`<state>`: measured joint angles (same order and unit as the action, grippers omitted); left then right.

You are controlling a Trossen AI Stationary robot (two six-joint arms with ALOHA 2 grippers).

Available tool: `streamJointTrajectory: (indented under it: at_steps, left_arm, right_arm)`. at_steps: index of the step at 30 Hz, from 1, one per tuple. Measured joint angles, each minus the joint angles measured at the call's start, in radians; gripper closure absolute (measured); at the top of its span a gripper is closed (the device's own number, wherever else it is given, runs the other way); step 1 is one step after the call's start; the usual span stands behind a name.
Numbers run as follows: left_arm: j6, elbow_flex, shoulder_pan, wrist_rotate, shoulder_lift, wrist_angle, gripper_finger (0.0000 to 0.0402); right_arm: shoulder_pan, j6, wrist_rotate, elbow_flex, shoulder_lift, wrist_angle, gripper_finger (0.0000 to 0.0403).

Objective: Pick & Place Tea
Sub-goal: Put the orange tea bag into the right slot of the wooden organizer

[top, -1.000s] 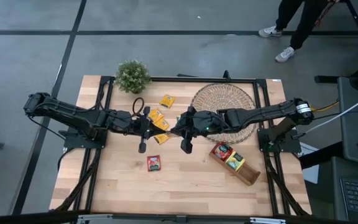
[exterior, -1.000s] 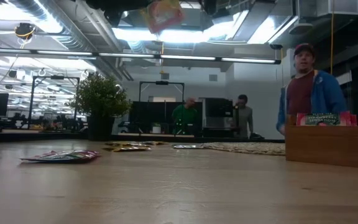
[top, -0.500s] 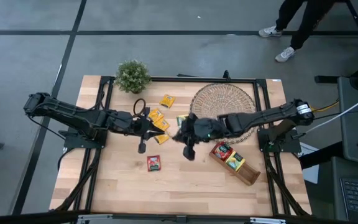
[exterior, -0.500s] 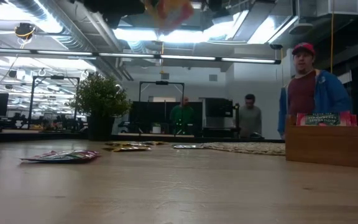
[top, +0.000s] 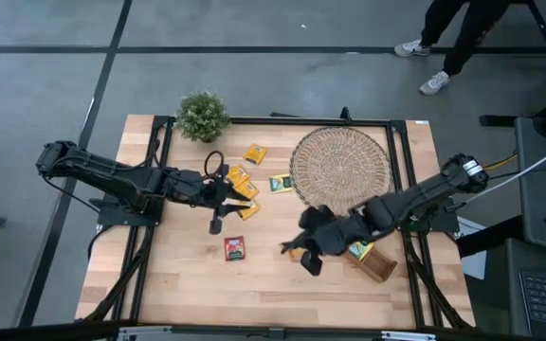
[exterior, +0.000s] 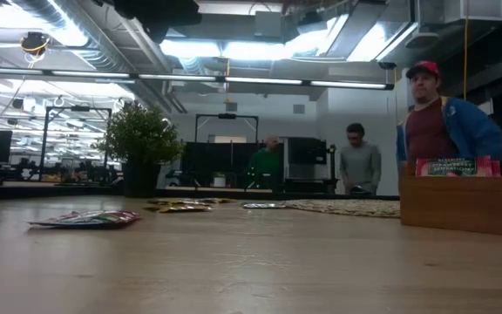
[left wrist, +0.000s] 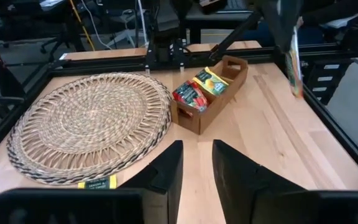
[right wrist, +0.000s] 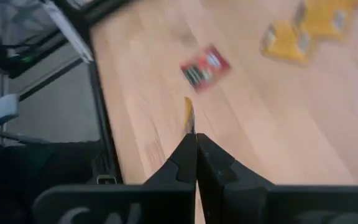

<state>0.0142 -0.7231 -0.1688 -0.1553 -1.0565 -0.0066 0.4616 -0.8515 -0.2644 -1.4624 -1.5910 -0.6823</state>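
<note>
Several tea sachets lie flat on the table: yellow ones [top: 240, 180], a green one [top: 280, 183] and a red one [top: 234, 248]. My right gripper [top: 295, 250] hangs over the table between the red sachet and the wooden tray [top: 366, 254], shut on a yellow tea sachet [right wrist: 189, 114]. My left gripper [left wrist: 196, 167] hovers by the yellow sachets, open with nothing between its fingers. The left wrist view also shows the held sachet [left wrist: 294, 59] hanging near the tray [left wrist: 209, 93]. My right gripper pinches the yellow sachet between its two fingertips [right wrist: 186, 149] by one end [right wrist: 189, 127]. The sachet shows edge-on and sticks out past the fingers. The fingers slant downward, and the sachet is lifted clear of the table.
A round woven mat [top: 341, 169] lies at the far right, and a potted plant [top: 202, 116] stands at the far left corner. The tray holds red and yellow sachets [left wrist: 199, 89]. People stand in the room beyond the table [exterior: 443, 122].
My right gripper has swung from the table's middle, beside my left gripper, toward the near edge and the wooden tray. It carried the yellow sachet along clear of the table and rolled as it went. The sachets on the table have stayed put.
</note>
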Motion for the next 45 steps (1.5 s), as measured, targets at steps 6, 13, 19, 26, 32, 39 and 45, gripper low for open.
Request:
streamJointTrajectory:
  at_steps: [6,13,19,26,32,39,45]
  left_arm:
    - [0.000,0.000,0.000,0.001,0.000,-0.024,0.0319]
    - [-0.001,0.000,0.000,0.000,0.000,-0.043,0.0318]
    - [-0.002,0.000,0.000,0.000,0.000,-0.046,0.0318]
    - [-0.002,0.000,0.000,0.000,0.000,-0.046,0.0316]
    - [-0.002,0.000,0.000,0.000,0.000,-0.043,0.0317]
    - [-0.002,0.000,0.000,0.000,0.000,-0.019,0.0319]
    - [-0.002,0.001,0.000,0.000,0.000,0.005,0.0316]
  right_arm:
    - [0.106,-0.307,-0.064,0.000,0.003,-0.195,0.0400]
    - [0.239,-0.631,-0.146,0.000,0.004,-0.395,0.0400]
    - [0.367,-0.951,-0.232,0.000,0.004,-0.572,0.0400]
    - [0.488,-1.252,-0.232,0.028,0.004,-0.731,0.0400]
    - [0.567,-1.390,-0.201,0.077,0.003,-0.784,0.0400]
    - [0.629,-1.479,-0.144,0.161,0.003,-0.802,0.0400]
    - [0.630,-1.482,-0.149,0.251,0.003,-0.803,0.0400]
